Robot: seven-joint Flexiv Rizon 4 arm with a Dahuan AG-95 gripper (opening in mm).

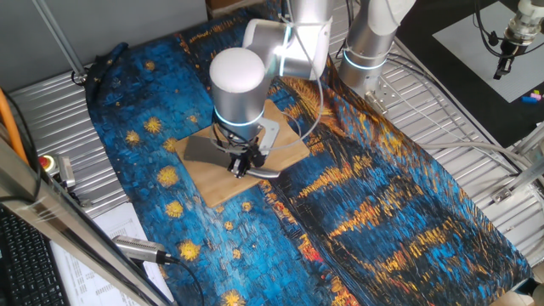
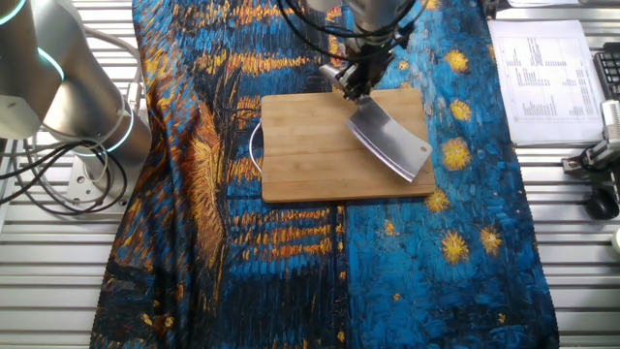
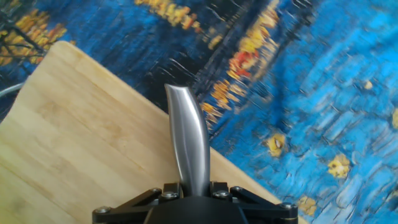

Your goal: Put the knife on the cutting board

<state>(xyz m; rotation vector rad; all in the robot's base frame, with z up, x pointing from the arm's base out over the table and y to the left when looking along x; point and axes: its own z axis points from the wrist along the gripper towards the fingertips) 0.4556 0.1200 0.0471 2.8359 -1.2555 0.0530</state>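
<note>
The end effector (image 2: pixel 356 85) is clenched on the slim silver handle of the knife (image 2: pixel 389 141), and the hand view shows the handle running straight out from between the fingers with both pads pressed to its sides. The broad grey blade lies over the right part of the cutting board (image 2: pixel 339 145) in the other fixed view, slanting toward the board's lower right corner; whether it rests flat on the wood or hangs just above it cannot be told from these views. By my reading, the carrying step is all but done and the placing step is in hand: what remains is to settle the blade flat, let go of the handle and lift the hand straight up. The blade's far corner comes close to the board's right edge, and in the hand view the handle tip reaches past the board's edge over the painted blue cloth (image 2: pixel 465 242), so a small shift inward before letting go would keep more of the knife on the wood. The left part of the board is bare and offers room for that. The board's thin wire handle curves out from its left edge, apart from the knife. A second arm (image 2: pixel 68 87) stands well apart at the worktop's side, so the way upward looks free.
</note>
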